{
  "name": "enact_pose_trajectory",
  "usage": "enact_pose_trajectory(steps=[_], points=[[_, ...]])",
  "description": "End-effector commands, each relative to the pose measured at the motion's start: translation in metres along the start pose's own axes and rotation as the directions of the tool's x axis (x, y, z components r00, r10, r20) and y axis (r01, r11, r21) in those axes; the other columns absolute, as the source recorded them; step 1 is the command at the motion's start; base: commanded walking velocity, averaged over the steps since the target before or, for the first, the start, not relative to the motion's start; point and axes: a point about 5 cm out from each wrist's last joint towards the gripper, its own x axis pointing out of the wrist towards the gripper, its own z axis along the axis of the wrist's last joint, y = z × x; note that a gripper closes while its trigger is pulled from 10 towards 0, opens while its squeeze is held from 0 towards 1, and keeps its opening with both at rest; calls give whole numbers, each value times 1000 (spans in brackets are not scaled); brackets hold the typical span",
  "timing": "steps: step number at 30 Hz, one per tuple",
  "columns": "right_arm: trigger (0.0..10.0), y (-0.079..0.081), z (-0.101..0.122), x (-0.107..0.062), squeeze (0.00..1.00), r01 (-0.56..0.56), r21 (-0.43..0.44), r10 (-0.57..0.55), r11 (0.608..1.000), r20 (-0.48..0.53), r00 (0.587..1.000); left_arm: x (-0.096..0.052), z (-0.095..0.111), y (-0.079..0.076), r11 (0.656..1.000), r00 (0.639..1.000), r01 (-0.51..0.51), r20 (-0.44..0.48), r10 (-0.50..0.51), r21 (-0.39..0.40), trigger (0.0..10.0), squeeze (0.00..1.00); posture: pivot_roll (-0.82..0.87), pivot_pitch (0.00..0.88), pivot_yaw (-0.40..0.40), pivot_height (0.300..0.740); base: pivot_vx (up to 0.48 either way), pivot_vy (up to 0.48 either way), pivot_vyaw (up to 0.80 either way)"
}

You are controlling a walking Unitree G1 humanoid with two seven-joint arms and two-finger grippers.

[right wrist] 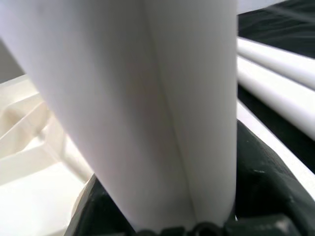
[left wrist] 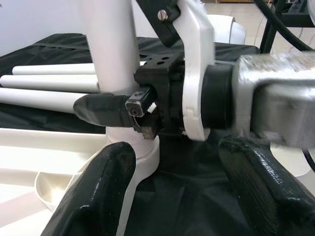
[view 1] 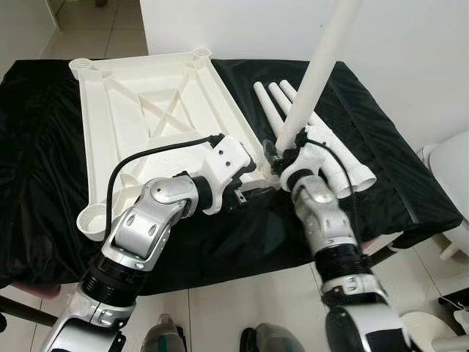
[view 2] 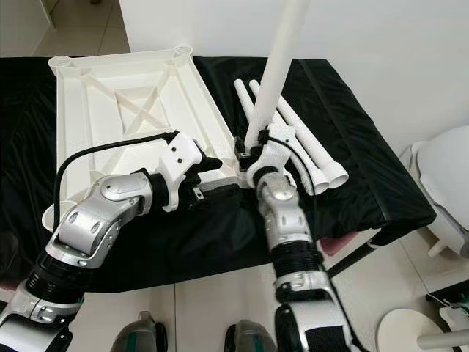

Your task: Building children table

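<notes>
The white table top [view 1: 139, 110] lies upside down on the black cloth. My right gripper [view 1: 282, 150] is shut on a white leg [view 1: 319, 66], holding it upright with its foot at the socket [left wrist: 142, 152] of the top's near right corner. In the right wrist view the leg [right wrist: 147, 98] sits close between the black fingers [right wrist: 261, 182]. My left gripper [view 1: 253, 180] is open just left of that corner, its fingers [left wrist: 106, 187] spread on either side of the socket and holding nothing. Three more white legs [view 1: 352, 172] lie side by side to the right.
The black cloth [view 1: 44, 169] covers a low table whose front edge is near my arms. A white wall stands behind. A white rounded fixture [view 1: 447, 169] is on the tiled floor at the right. A dark bar [view 1: 22, 308] juts out at the lower left.
</notes>
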Motion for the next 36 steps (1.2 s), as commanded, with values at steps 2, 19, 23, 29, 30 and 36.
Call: enact_pose_trajectory(steps=[2,19,23,29,30,36], points=[[0,0,-5,-3,0,43,11,-43,999,-24,999,0,3,-3,1000,1000,4,10,-4,8,10000,0,-32,0,-55,740,0,0,0],[10000,-22,6,-5,1000,-54,13,54,998,5,999,1,2,-1,1000,1000,-6,10,6,9,10000,0,-45,0,-56,740,0,0,0],[10000,-25,8,-5,1000,-87,-6,87,996,18,996,1,2,0,1000,1000,-9,9,9,11,10000,0,-42,0,-54,740,0,0,0],[10000,-32,10,-3,0,-232,-53,232,971,6,973,1,2,1,1000,1000,-7,7,7,13,10000,0,-46,0,-45,740,0,0,0],[10000,-35,10,-3,0,-299,-76,300,951,-4,954,1,2,2,1000,1000,-6,6,6,15,10000,0,-49,0,-40,740,0,0,0],[10000,-49,9,-3,0,-435,-122,434,892,-39,900,2,1,2,1000,1000,7,0,-7,20,10000,0,-51,0,-31,740,0,0,0]])
